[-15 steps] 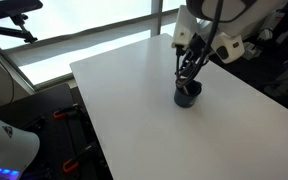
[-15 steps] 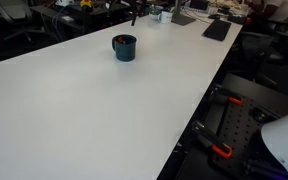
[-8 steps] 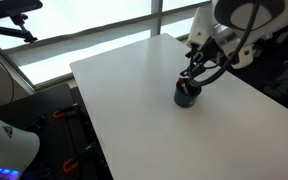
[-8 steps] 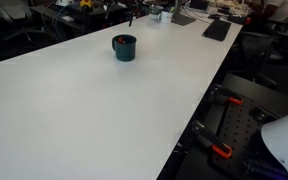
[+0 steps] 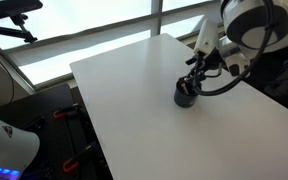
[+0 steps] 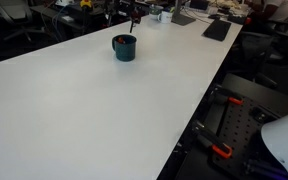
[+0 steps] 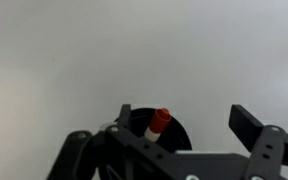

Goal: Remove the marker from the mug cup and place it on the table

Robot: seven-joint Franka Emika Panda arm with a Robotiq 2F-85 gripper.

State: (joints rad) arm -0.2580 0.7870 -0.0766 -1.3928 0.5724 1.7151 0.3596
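The dark mug cup (image 5: 187, 96) stands on the white table (image 5: 134, 110); it also shows in an exterior view (image 6: 124, 47) and the wrist view (image 7: 169, 135). The marker (image 7: 156, 124), pale with a red tip, stands tilted inside the mug. My gripper (image 5: 195, 73) hangs just above the mug's rim. In the wrist view my gripper (image 7: 189, 125) is open and empty: one finger lies over the mug's left edge beside the marker, the other well to the mug's right. The mug's lower part is hidden by the gripper body.
The table's edges (image 5: 84, 95) drop to the floor on the near sides. Windows and dark equipment stand behind the table (image 5: 84, 30). Keyboards and clutter lie at the far end (image 6: 216, 28). Wide bare tabletop (image 6: 94, 120) surrounds the mug.
The arm's wrist and upper links have swung to the right in the exterior view, tilting the gripper. The fingertips stay over the mug. The mug and marker have not moved.
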